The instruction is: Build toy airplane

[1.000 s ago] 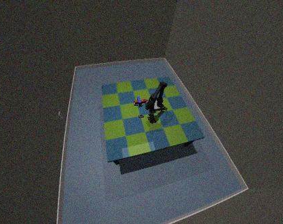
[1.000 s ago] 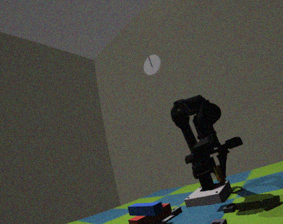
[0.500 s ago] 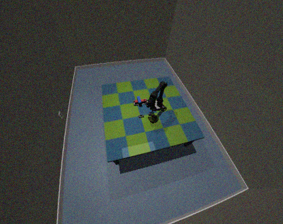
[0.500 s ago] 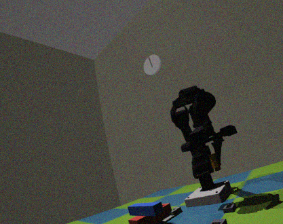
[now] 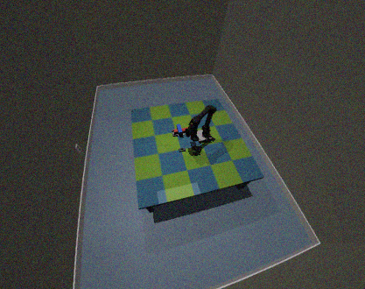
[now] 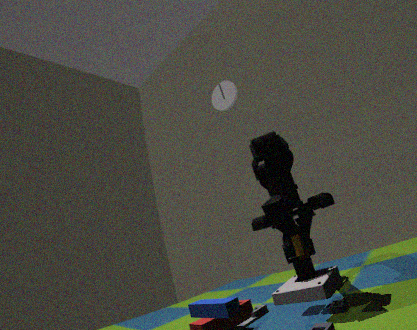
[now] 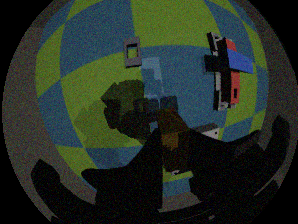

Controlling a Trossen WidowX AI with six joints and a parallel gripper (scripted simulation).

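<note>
The red fuselage (image 6: pixel 208 324) (image 7: pixel 235 92) lies along the cradle of the jig (image 7: pixel 218 102). The blue wing (image 5: pixel 179 128) (image 6: pixel 214 307) (image 7: pixel 241 61) lies crosswise on top of the fuselage; its tab and socket are hidden. My gripper (image 6: pixel 298 246) (image 7: pixel 170 142) is shut on the orange-brown tail fin (image 6: pixel 298 245) (image 7: pixel 171 136), which is dark and partly hidden by the fingers. In the wrist view the gripper holds the fin above the table, with the jig and plane off to its upper right. A dark socket spot shows near the fuselage's lower end there.
A small grey open-centred holder (image 5: pixel 182 150) (image 7: pixel 132 61) stands on the checkered table (image 5: pixel 177 162), left of the jig in the wrist view. The arm's pale base (image 6: pixel 304 291) (image 7: pixel 212 133) stands behind the gripper. A shadow lies under the arm.
</note>
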